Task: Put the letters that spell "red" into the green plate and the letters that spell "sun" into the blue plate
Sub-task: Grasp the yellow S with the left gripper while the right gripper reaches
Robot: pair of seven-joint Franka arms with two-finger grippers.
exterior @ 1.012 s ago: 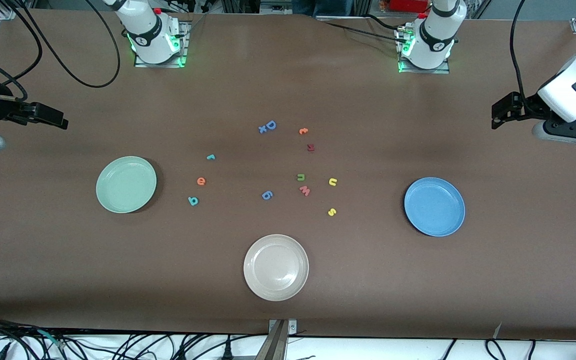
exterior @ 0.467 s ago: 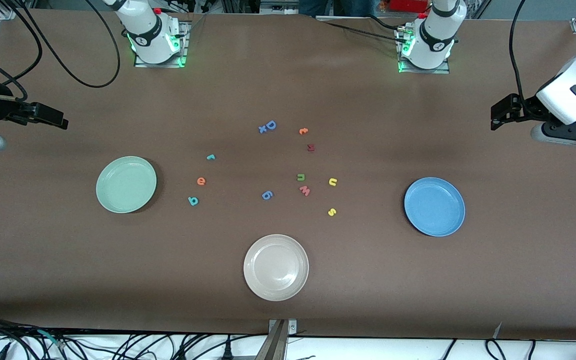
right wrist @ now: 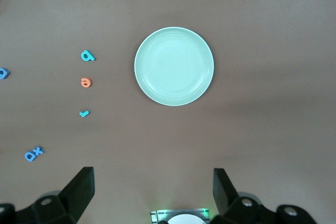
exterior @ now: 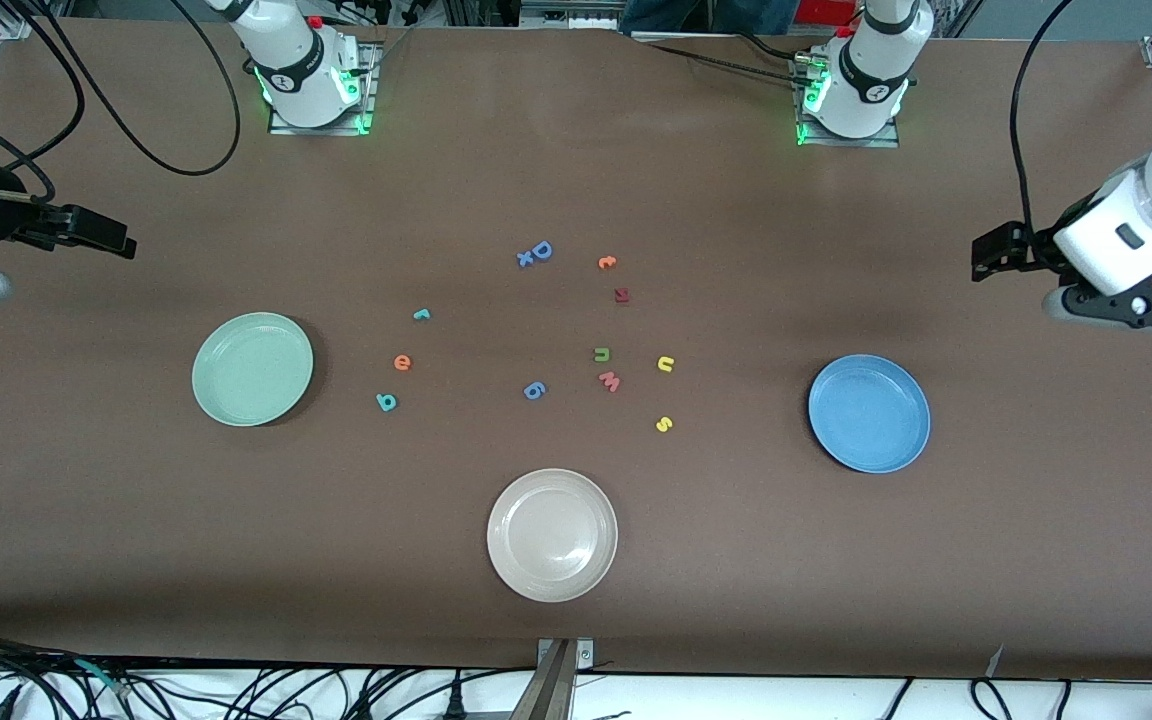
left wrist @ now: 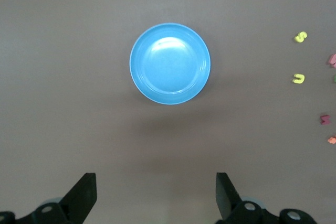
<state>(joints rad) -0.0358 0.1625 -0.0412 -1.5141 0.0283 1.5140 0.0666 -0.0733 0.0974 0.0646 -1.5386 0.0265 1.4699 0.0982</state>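
My left jaws (exterior: 983,257), spread and empty, drift toward the blue plate (exterior: 869,413) at six o'clock; right jaws (exterior: 106,238) wait, spread.

High front camera facing both bases, wrist cameras looking straight down from height, sharing blue plate (exterior: 869,413) and green plate (exterior: 252,368)

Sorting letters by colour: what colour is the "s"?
Yellow; the s shows best in the left wrist view.

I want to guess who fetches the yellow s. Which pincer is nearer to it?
Left. The left pincer hangs open past the blue plate; the right pincer, also open, waits at the table's other end, farther from the yellow s.
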